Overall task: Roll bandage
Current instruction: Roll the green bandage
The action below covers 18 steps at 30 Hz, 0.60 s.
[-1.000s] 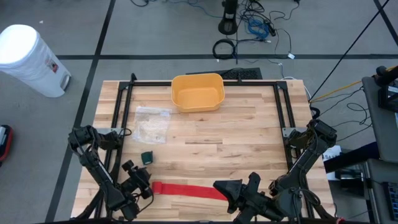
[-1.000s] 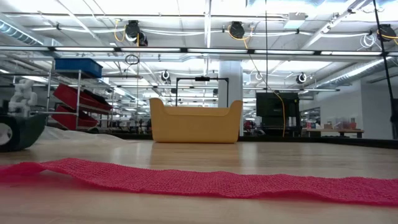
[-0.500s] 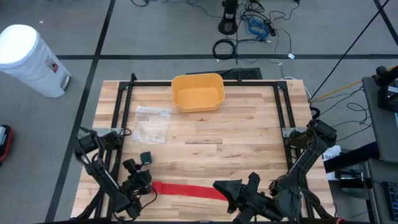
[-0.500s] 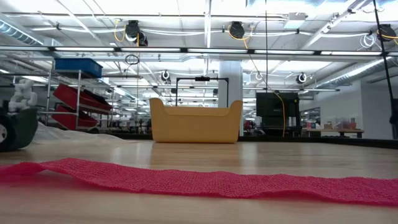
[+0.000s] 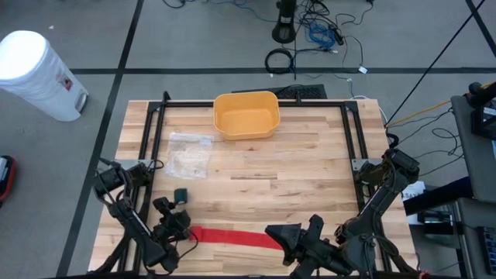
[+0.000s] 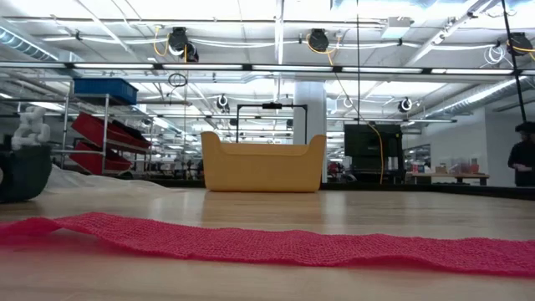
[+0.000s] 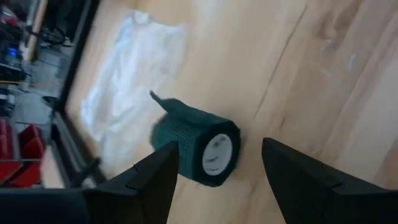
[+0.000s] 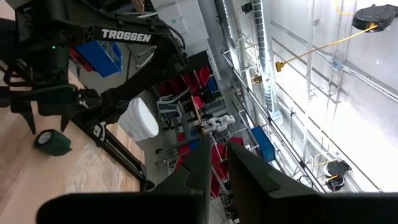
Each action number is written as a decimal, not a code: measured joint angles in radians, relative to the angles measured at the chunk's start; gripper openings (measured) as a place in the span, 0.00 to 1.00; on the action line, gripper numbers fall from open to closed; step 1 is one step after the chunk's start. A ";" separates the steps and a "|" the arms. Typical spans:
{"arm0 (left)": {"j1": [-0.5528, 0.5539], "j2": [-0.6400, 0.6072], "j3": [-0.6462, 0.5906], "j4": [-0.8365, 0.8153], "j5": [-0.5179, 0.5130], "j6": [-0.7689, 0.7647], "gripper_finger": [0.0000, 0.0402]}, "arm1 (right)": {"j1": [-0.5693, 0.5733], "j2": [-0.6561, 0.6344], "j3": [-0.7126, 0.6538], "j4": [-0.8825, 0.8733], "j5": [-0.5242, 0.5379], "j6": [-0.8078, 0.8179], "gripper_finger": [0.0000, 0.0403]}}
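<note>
Your red bandage [image 5: 236, 237] lies flat and unrolled along the near edge of the table [image 5: 302, 167]. In the low view it stretches across the front as a long red strip [image 6: 276, 244].

Your left gripper [image 5: 172, 222] hangs near the left end of the bandage. Its fingers [image 7: 140, 186] are spread apart with nothing between them. It points at a small dark green roll [image 7: 198, 147] lying on its side just beside a clear plastic bag [image 7: 134, 81]. From above, the green roll [image 5: 181, 195] sits between the bag [image 5: 188, 155] and the bandage.

Your right gripper [image 5: 291, 236] hangs high above the right end of the bandage. Its fingers [image 8: 249, 186] stand only a narrow gap apart, and they hold nothing.

A yellow tub [image 5: 246, 115] stands at the far side.
</note>
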 joint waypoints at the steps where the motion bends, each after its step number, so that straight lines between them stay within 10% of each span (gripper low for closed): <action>1: 0.000 0.000 0.010 -0.024 -0.004 0.000 0.59 | 0.000 0.000 0.000 0.000 0.000 0.000 0.10; 18: 0.011 0.045 0.004 -0.048 0.003 0.039 0.59 | 0.000 0.000 0.000 -0.007 0.000 0.004 0.10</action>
